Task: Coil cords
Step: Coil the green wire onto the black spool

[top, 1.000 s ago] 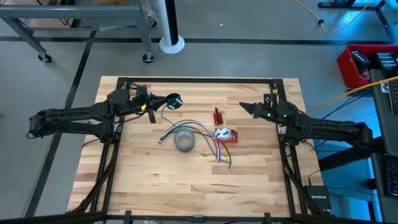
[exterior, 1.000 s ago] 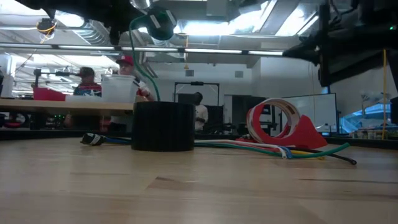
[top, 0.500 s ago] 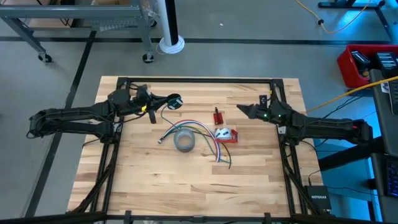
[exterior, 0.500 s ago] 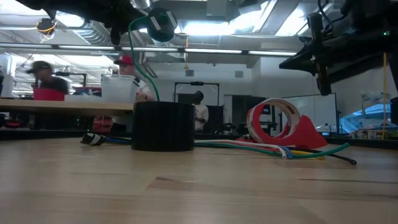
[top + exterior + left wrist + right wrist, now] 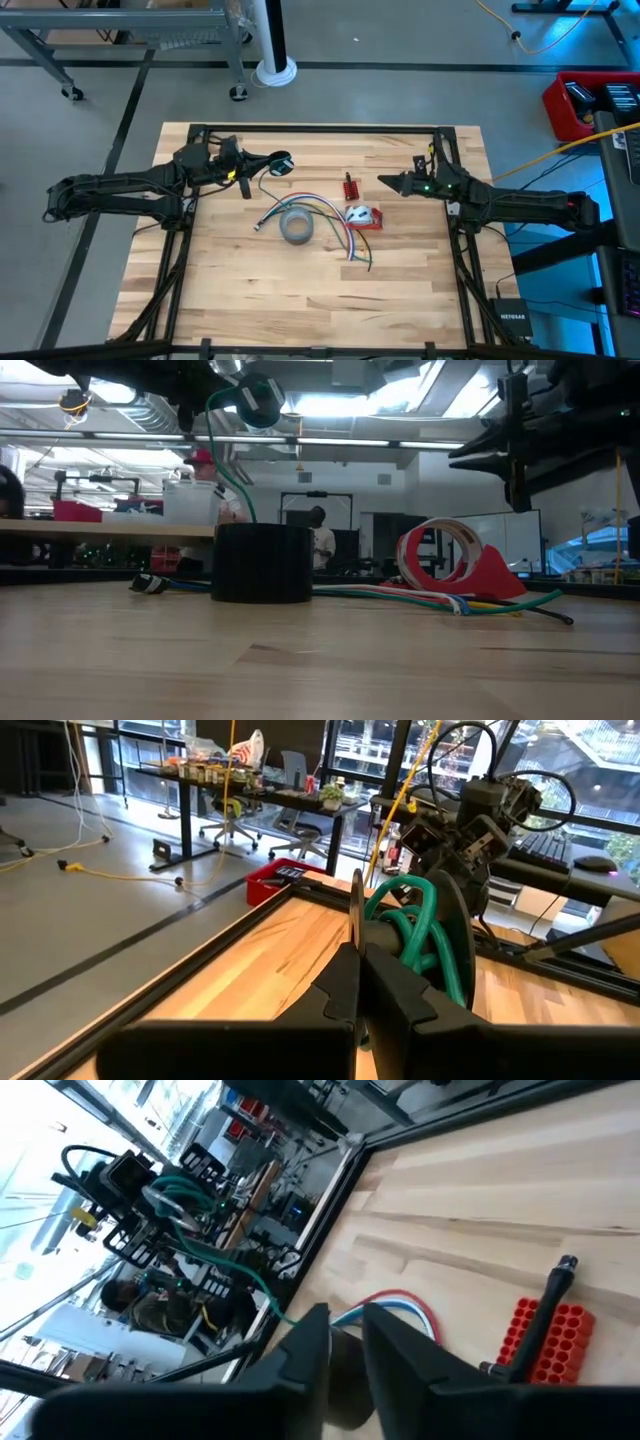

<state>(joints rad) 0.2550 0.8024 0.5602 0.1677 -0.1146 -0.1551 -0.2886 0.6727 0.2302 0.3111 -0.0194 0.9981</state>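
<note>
From above: left gripper clamped on the green cord, coil raised over the table's far-left part so a loose tail can trail toward the grey tape roll. Right gripper hovering empty near the red comb-like block, fingers slightly parted. At table height: coil hanging high, tail dropping nearly vertical. Past the left wrist: closed fingers, ring on edge. Past the right wrist: narrow gap between fingers, nothing held.

Your right gripper has moved closer to the red block, and its fingers have parted slightly.
</note>
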